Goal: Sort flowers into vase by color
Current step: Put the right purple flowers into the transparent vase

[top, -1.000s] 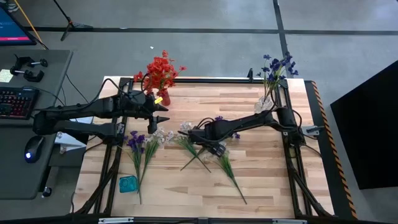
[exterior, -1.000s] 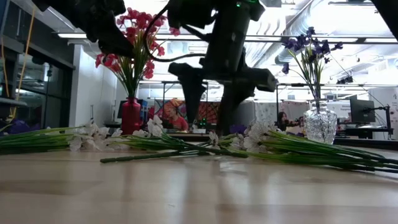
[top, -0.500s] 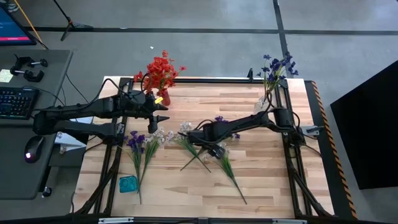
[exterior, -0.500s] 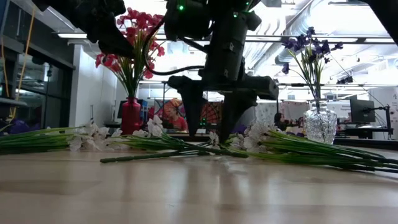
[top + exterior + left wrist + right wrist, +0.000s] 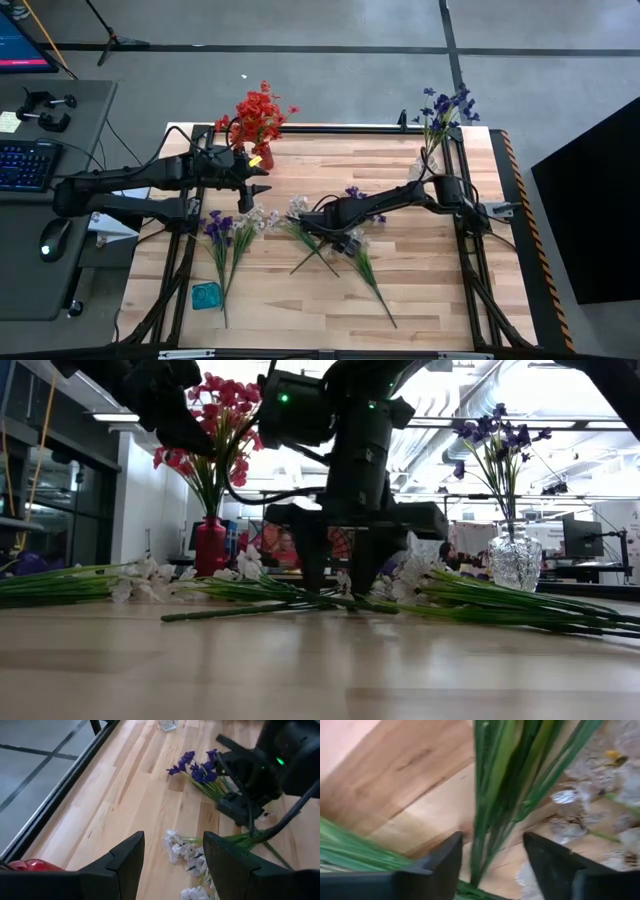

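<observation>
Your red vase (image 5: 265,158) stands near the table's far left edge and holds the red flowers (image 5: 260,112); your clear vase (image 5: 516,563) sits at the far right corner with purple flowers (image 5: 443,108) in it. The rest of the sprigs lie flat on the wooden table (image 5: 420,290): purple and white ones (image 5: 228,232) toward the left, a crossed bunch of white ones (image 5: 320,245) in the middle, and a purple sprig (image 5: 196,771) just beyond it. Your right gripper (image 5: 322,229) is down at table level over the middle bunch, its fingers apart with green stems (image 5: 492,795) standing between them, not clamped. Your left gripper (image 5: 262,182) hangs beside the red vase, fingers apart and holding nothing. The near half of the table is mostly bare wood, apart from a small teal object (image 5: 206,295) near the left corner.
</observation>
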Motion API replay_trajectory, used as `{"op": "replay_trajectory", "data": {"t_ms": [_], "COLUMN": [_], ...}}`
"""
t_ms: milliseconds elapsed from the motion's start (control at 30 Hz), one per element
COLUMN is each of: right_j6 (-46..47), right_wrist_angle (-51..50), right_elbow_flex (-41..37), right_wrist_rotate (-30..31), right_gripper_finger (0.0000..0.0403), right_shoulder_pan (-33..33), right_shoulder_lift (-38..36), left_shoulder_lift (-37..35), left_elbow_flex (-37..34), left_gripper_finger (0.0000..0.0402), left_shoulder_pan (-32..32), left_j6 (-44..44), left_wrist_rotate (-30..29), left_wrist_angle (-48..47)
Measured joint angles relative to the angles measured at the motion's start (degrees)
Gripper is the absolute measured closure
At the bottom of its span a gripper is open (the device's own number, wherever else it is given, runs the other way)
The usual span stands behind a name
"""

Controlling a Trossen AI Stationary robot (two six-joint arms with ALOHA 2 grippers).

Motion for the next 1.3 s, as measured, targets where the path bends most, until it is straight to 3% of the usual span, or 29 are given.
{"op": "replay_trajectory", "data": {"t_ms": [167, 233, 333, 533, 700, 800, 867, 1033, 1167, 1300], "right_j6": [-4.04, -6.23, -10.13, -17.78, -23.7, -29.88, -31.48, -31.47, -42.96, -41.64], "right_wrist_angle": [-4.83, -6.42, -7.49, -11.98, -23.91, -26.36, -29.3, -43.67, -39.39, -40.65], "right_elbow_flex": [-0.04, -0.11, -0.27, 1.34, 4.08, 4.83, 4.78, 4.62, -1.56, -13.32], "right_wrist_rotate": [0.91, 2.56, 4.3, 16.09, 30.12, 41.89, 46.66, 52.89, 56.88, 59.41], "right_gripper_finger": [0.0361, 0.0388, 0.0383, 0.0399, 0.0401, 0.0402, 0.0402, 0.0402, 0.0402, 0.0403], "right_shoulder_pan": [-0.29, -0.71, -1.78, -2.01, 0.29, 2.6, 3.72, 6.03, 9.44, 13.32], "right_shoulder_lift": [-0.35, -0.61, -1.29, -7.49, -12.27, -15.49, -16.98, -22.62, -32.86, -47.94], "left_shoulder_lift": [0.0, 0.0, 0.0, 0.0, 0.0, 0.0, 0.0, 0.23, 0.82, 0.92], "left_elbow_flex": [0.0, 0.0, 0.0, -0.01, 0.0, 0.0, -0.01, 0.0, 0.0, -0.04], "left_gripper_finger": [0.0211, 0.0211, 0.0211, 0.0211, 0.0211, 0.0211, 0.0211, 0.0211, 0.0211, 0.0211], "left_shoulder_pan": [1.31, 1.89, 2.92, 4.92, 6.11, 6.48, 6.53, 6.51, 6.51, 6.51], "left_j6": [0.45, 1.27, 2.4, 2.84, 2.63, 2.57, 1.65, -8.02, -18.86, -26.02], "left_wrist_rotate": [-0.8, -1.76, -3.48, -4.03, -4.12, -4.12, -4.14, -4.86, -8.56, -10.65], "left_wrist_angle": [-0.84, -0.82, -0.83, -0.5, 2.07, 5.44, 8.28, 15.69, 19.72, 21.57]}}
